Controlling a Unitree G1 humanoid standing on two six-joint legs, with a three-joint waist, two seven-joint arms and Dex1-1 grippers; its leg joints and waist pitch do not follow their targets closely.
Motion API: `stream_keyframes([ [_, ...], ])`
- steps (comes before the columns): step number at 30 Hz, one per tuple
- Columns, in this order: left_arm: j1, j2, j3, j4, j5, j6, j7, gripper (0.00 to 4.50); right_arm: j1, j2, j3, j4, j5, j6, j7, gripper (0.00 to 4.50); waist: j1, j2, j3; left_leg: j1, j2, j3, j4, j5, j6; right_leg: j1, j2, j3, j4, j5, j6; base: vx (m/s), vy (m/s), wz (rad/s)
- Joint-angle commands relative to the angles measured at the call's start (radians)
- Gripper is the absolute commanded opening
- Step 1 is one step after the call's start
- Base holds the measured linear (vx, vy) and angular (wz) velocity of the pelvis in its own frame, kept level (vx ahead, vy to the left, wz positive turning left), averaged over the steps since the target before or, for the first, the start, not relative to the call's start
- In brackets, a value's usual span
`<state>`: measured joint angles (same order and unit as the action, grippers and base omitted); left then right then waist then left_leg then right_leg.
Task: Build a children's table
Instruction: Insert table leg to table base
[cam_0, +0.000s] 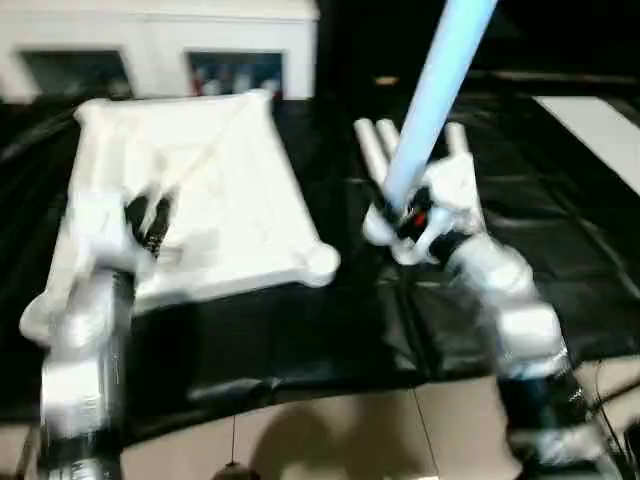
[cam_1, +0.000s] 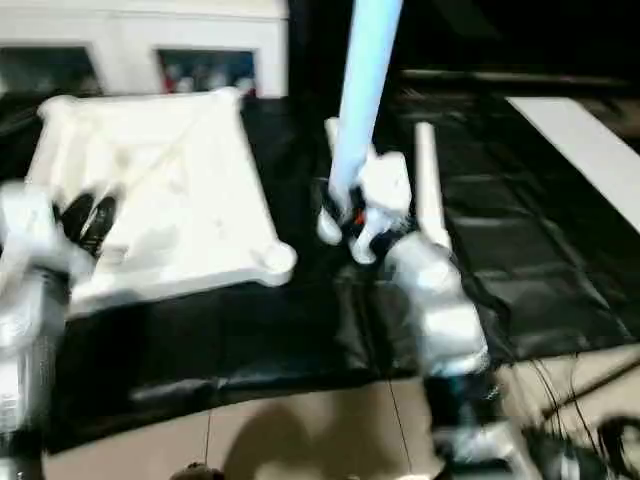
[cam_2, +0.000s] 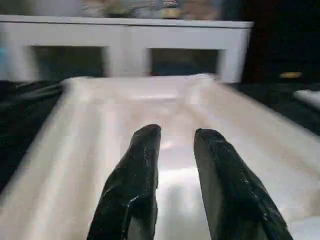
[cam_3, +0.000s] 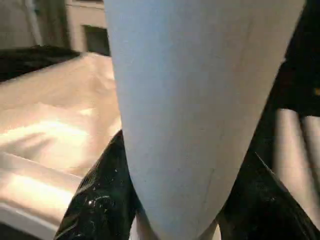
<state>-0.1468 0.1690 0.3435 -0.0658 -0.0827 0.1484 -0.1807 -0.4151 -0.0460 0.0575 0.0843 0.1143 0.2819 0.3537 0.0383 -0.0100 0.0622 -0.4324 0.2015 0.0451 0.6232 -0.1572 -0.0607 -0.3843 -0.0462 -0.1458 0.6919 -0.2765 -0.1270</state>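
While right gripper (cam_0: 403, 222) clamps one leg (cam_0: 432, 95), three legs (cam_1: 427, 180) lie flat; left gripper (cam_2: 177, 150) parted, empty.

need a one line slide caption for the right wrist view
Right gripper shut on a white table leg, the upturned tabletop lying beside it.

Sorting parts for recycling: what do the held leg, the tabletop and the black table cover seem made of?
Leg: smooth white plastic, apparently, evenly matte. Tabletop: likely the same moulded plastic, with rounded corners. Cover: thin glossy sheeting, creased, probably plastic film.
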Motion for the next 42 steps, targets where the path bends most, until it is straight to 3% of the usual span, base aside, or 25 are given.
stream_keyframes([
  [1,0.001,-0.033,-0.034,-0.081,0.032,0.037,0.073,1.36,0.017,-0.004,-0.028,-0.002,0.018,-0.007,-0.037,1.85,0.001,0.030,-0.052,0.066,0.169,-0.018,-0.164,-0.304,0.252,-0.012,-0.038,0.062,0.038,-0.075,-0.106,-0.018,-0.267,0.69],
  [2,0.004,-0.040,-0.050,-0.094,0.045,0.024,0.085,1.36,0.027,-0.003,-0.023,0.000,0.007,-0.021,-0.046,1.85,0.007,0.010,-0.050,0.065,0.153,0.012,-0.157,-0.367,0.226,-0.010,-0.056,0.092,0.012,-0.048,-0.093,-0.006,-0.214,0.45],
  [3,0.003,-0.050,-0.070,-0.103,0.043,0.030,0.096,1.36,0.043,-0.006,-0.013,-0.007,0.000,-0.037,-0.040,1.85,0.028,-0.022,-0.043,0.070,0.020,0.111,-0.030,-0.447,0.111,-0.038,-0.085,0.134,-0.129,-0.174,-0.138,-0.013,-0.243,0.44],
  [4,-0.002,-0.058,-0.092,-0.095,0.057,0.041,0.111,1.36,0.059,-0.003,-0.005,-0.016,-0.004,-0.049,-0.034,1.85,0.075,-0.018,-0.034,0.071,-0.016,0.126,0.067,-0.278,0.052,-0.024,-0.157,0.180,-0.208,-0.586,-0.001,-0.045,-0.177,0.18],
  [5,-0.005,-0.059,-0.110,-0.077,0.082,0.036,0.117,1.36,0.070,0.002,-0.002,-0.023,-0.003,-0.049,-0.031,1.85,0.079,-0.036,-0.036,0.034,-0.003,0.118,0.061,-0.190,0.038,0.016,-0.169,0.206,-0.206,-0.711,0.099,-0.045,-0.177,0.18],
  [6,-0.006,-0.062,-0.127,-0.044,0.106,0.018,0.119,1.36,0.081,0.005,0.000,-0.027,-0.007,-0.047,-0.032,1.85,0.106,-0.007,-0.043,0.029,0.014,0.095,0.018,-0.141,-0.001,0.028,-0.166,0.204,-0.192,-0.750,0.228,-0.033,-0.104,-0.02],
  [7,-0.006,-0.061,-0.146,-0.008,0.132,-0.008,0.118,1.36,0.093,0.004,0.002,-0.032,-0.010,-0.044,-0.031,1.85,0.102,-0.024,-0.051,0.048,0.012,0.096,-0.030,-0.177,-0.019,0.027,-0.110,0.173,-0.164,-0.567,0.262,-0.033,-0.067,0.04],
  [10,-0.004,-0.067,-0.174,0.004,0.150,-0.014,0.112,1.36,0.109,0.001,-0.007,-0.043,0.007,-0.029,-0.023,1.85,0.100,-0.006,-0.067,0.065,0.015,0.097,-0.075,-0.161,-0.006,0.044,-0.076,0.127,-0.146,-0.208,0.192,-0.053,-0.052,0.05],
  [13,-0.004,-0.062,-0.206,-0.022,0.159,0.011,0.113,1.36,0.110,-0.004,-0.008,-0.029,0.027,-0.029,-0.013,1.85,0.089,0.015,-0.049,0.094,0.035,0.092,-0.098,-0.374,-0.034,0.038,-0.082,0.111,-0.180,-0.453,0.148,-0.017,-0.010,0.01],
  [17,-0.029,-0.052,-0.221,0.011,0.150,-0.002,0.098,1.36,0.111,-0.010,0.023,-0.007,0.001,-0.063,0.003,1.85,0.045,0.044,-0.023,0.198,0.046,0.073,-0.119,-0.754,-0.023,0.045,-0.056,0.032,-0.234,-0.586,0.109,0.013,0.056,-0.06],
  [20,-0.031,-0.049,-0.222,0.025,0.150,-0.012,0.089,1.36,0.113,-0.007,0.016,-0.017,0.014,-0.063,0.009,1.85,0.023,0.042,-0.036,0.169,0.070,0.051,-0.172,-0.801,-0.011,0.097,-0.077,0.074,-0.167,-0.362,0.056,0.064,0.073,-0.22],
  [22,-0.029,-0.050,-0.220,0.027,0.148,-0.014,0.090,1.36,0.110,-0.007,0.017,-0.009,0.021,-0.073,0.024,1.85,0.043,0.012,-0.045,0.110,-0.009,0.105,-0.100,-0.414,0.031,0.140,-0.124,0.121,-0.236,-0.598,0.048,0.082,0.031,-0.10],
  [24,-0.026,-0.049,-0.221,0.024,0.148,-0.012,0.092,1.36,0.108,-0.009,0.020,-0.005,0.024,-0.079,0.032,1.85,0.058,0.015,-0.061,0.073,-0.009,0.102,-0.085,-0.199,0.087,0.167,-0.127,0.128,-0.229,-0.525,0.027,0.096,0.023,-0.04],
  [28,-0.021,-0.045,-0.222,0.034,0.141,-0.019,0.096,1.36,0.098,-0.005,0.023,0.007,0.029,-0.089,0.033,1.85,0.023,0.048,-0.091,0.155,0.039,0.062,-0.117,-0.074,0.150,0.119,-0.048,0.070,-0.137,-0.016,-0.064,0.160,0.014,0.03],
  [30,-0.022,-0.042,-0.220,0.042,0.136,-0.021,0.096,1.36,0.097,-0.006,0.025,0.003,0.026,-0.091,0.033,1.85,-0.019,0.050,-0.107,0.266,0.097,-0.011,-0.081,0.131,0.377,0.000,-0.061,0.059,-0.056,0.095,-0.055,0.186,0.002,0.06],
  [31,-0.024,-0.042,-0.222,0.050,0.136,-0.024,0.095,1.36,0.099,-0.008,0.024,-0.004,0.028,-0.090,0.036,1.85,-0.020,0.044,-0.104,0.282,0.105,-0.022,-0.067,0.187,0.425,-0.028,-0.073,0.070,-0.043,0.098,-0.041,0.152,-0.022,0.07],
  [32,-0.024,-0.043,-0.222,0.054,0.136,-0.026,0.095,1.36,0.099,-0.010,0.022,-0.006,0.030,-0.088,0.038,1.85,-0.015,0.020,-0.097,0.230,0.059,0.006,-0.041,0.222,0.454,0.003,-0.104,0.111,-0.051,0.191,-0.050,0.152,-0.022,0.07],
  [33,-0.024,-0.043,-0.222,0.054,0.136,-0.026,0.095,1.36,0.099,-0.010,0.022,-0.006,0.030,-0.088,0.038,1.85,0.029,-0.034,-0.100,0.034,-0.117,0.097,0.053,0.021,0.384,0.209,-0.092,0.217,-0.100,0.427,-0.116,0.132,0.002,0.14],
  [34,-0.023,-0.042,-0.225,0.055,0.137,-0.027,0.098,1.36,0.100,-0.013,0.021,-0.004,0.031,-0.090,0.043,1.85,0.055,-0.024,-0.105,-0.014,-0.101,0.083,0.089,-0.089,0.318,0.255,-0.163,0.272,-0.113,0.550,-0.155,0.124,0.035,0.19],
  [35,-0.021,-0.042,-0.227,0.054,0.137,-0.028,0.101,1.36,0.100,-0.015,0.019,-0.001,0.031,-0.093,0.047,1.85,0.068,-0.016,-0.085,-0.050,-0.053,0.054,0.102,-0.087,0.178,0.238,-0.177,0.246,-0.108,0.678,-0.147,0.124,0.035,0.19],
  [36,-0.013,-0.046,-0.227,0.044,0.137,-0.025,0.108,1.36,0.095,-0.015,0.016,0.012,0.032,-0.097,0.051,1.85,0.057,-0.020,-0.077,-0.032,-0.045,0.055,0.051,-0.022,0.099,0.208,-0.119,0.173,-0.117,0.559,-0.104,0.093,0.005,0.03],
  [38,0.008,-0.048,-0.224,0.012,0.136,-0.019,0.112,1.36,0.075,-0.001,0.007,0.041,0.048,-0.094,0.051,1.85,0.042,0.052,-0.083,0.046,0.005,0.045,-0.054,0.068,0.142,0.170,-0.056,0.080,-0.132,0.200,0.014,0.097,-0.014,-0.03],
  [39,0.008,-0.048,-0.224,0.012,0.136,-0.019,0.112,1.36,0.075,-0.001,0.007,0.041,0.048,-0.094,0.051,1.85,-0.017,0.073,-0.076,0.134,0.104,-0.078,-0.106,-0.028,0.350,0.064,0.003,0.042,0.018,-0.037,0.070,0.126,0.005,-0.16],
  [40,0.018,-0.044,-0.218,0.005,0.133,-0.019,0.110,1.36,0.063,0.006,0.008,0.053,0.051,-0.091,0.044,1.85,-0.030,0.056,-0.103,0.213,0.125,-0.117,-0.071,0.033,0.516,-0.016,-0.019,0.064,0.056,-0.150,0.097,0.117,-0.024,-0.20],
  [42,0.024,-0.042,-0.210,0.009,0.123,-0.026,0.104,1.36,0.053,0.013,0.009,0.065,0.055,-0.086,0.041,1.85,-0.030,0.044,-0.095,0.177,0.090,-0.074,-0.070,0.056,0.542,-0.041,-0.027,0.080,0.072,-0.062,0.173,0.083,-0.027,-0.14],
])
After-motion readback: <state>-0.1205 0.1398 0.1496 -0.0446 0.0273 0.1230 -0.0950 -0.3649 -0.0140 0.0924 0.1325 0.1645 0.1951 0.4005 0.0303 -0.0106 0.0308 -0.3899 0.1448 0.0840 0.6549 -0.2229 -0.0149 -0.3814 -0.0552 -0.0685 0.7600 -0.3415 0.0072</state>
